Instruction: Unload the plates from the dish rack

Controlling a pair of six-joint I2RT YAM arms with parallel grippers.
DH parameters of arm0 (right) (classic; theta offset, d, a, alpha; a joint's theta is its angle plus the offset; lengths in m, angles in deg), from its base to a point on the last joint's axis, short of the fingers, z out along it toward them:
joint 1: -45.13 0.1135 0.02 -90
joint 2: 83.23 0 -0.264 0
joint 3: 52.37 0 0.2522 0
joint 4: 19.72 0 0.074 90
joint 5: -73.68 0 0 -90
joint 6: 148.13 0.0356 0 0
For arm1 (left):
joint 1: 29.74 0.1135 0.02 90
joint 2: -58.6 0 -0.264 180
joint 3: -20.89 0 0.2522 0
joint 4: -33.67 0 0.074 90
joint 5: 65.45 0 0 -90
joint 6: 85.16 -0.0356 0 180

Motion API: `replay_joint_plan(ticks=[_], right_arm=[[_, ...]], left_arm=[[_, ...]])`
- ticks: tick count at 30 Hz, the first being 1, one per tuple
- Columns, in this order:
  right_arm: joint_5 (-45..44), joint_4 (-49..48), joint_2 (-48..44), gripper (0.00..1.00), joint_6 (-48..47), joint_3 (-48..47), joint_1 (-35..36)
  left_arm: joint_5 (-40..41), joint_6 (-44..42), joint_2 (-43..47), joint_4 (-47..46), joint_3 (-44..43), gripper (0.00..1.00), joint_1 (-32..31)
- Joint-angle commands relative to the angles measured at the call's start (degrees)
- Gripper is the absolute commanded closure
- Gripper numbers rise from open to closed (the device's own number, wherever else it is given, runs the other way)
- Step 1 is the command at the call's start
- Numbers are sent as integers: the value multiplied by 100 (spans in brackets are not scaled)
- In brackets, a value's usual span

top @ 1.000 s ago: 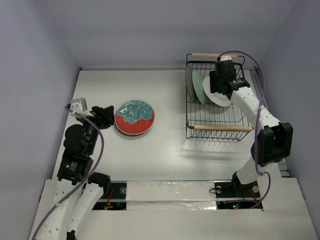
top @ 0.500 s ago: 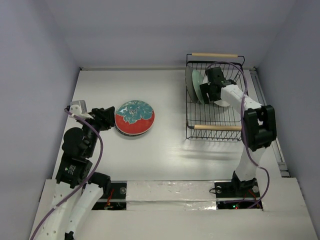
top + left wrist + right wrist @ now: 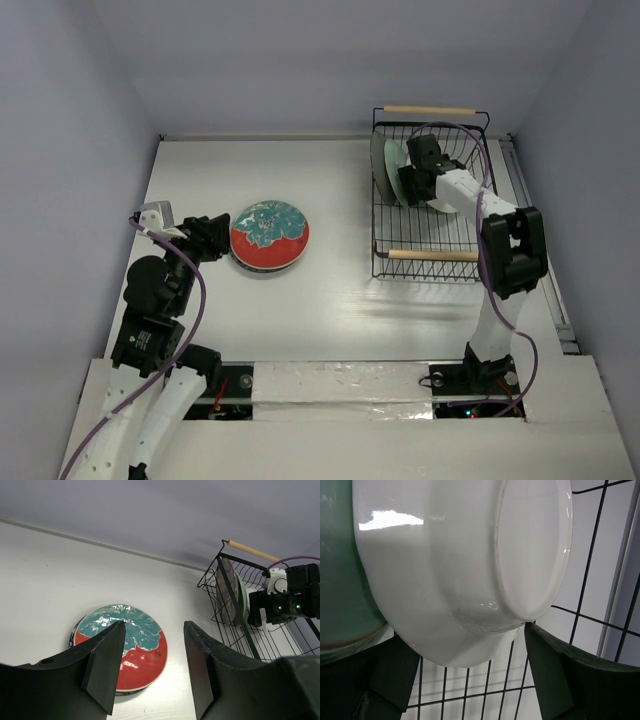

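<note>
1. The dish rack (image 3: 430,232) stands at the far right of the white table (image 3: 330,300), with one wooden handle (image 3: 430,110) on its far side and one wooden handle (image 3: 432,255) on its near side.
2. Three plates stand on edge in the rack's far-left part. A dark grey plate (image 3: 227,592) is leftmost, a mint green plate (image 3: 393,170) is next to it, and a white plate (image 3: 460,570) is rightmost, leaning against the green one.
3. The right gripper (image 3: 470,652) reaches down into the rack. Its fingers are spread wide, one on each side of the white plate's lower edge. The right finger (image 3: 560,670) touches the plate's foot ring. I cannot tell whether the pair actually pinches the plate.
4. A teal-and-red plate (image 3: 270,235) lies flat on the table, left of centre and well apart from the rack.
5. The left gripper (image 3: 152,630) hovers just left of that plate, its fingers wide apart and holding nothing. In the wrist view the plate shows through the gap between them.
</note>
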Motion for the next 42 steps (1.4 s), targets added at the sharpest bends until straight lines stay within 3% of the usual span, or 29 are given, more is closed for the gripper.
replay_joint_plan(ticks=[1, 5, 8, 9, 13, 18, 26, 32, 42], right_arm=[[-729, -927, -37, 16, 125, 73, -64], [-1053, -1357, -212, 23, 292, 293, -64], [-1255, -1586, -370, 35, 467, 469, -64], [-1309, -1648, -493, 44, 503, 513, -64], [-1643, -1824, -739, 63, 635, 636, -64], [-1889, -2140, -995, 79, 828, 855, -64], [-2048, -2229, -1171, 83, 907, 830, -64], [-1898, -2079, -1223, 100, 1162, 724, -64], [-1539, -2272, -2277, 100, 1373, 891, -116]], left_arm=[[-22, -15, 36, -291, 11, 53, -26], [-22, -15, 36, -291, 11, 53, -26], [-22, -15, 36, -291, 11, 53, -26], [-22, -15, 36, -282, 11, 53, -26], [-22, -15, 45, -282, 20, 53, -26], [-22, -15, 36, -265, 20, 53, -26], [-31, -23, 36, -274, 20, 53, -26], [-4, -15, 27, -274, 20, 53, -26], [-13, -15, -8, -274, 20, 53, -26]])
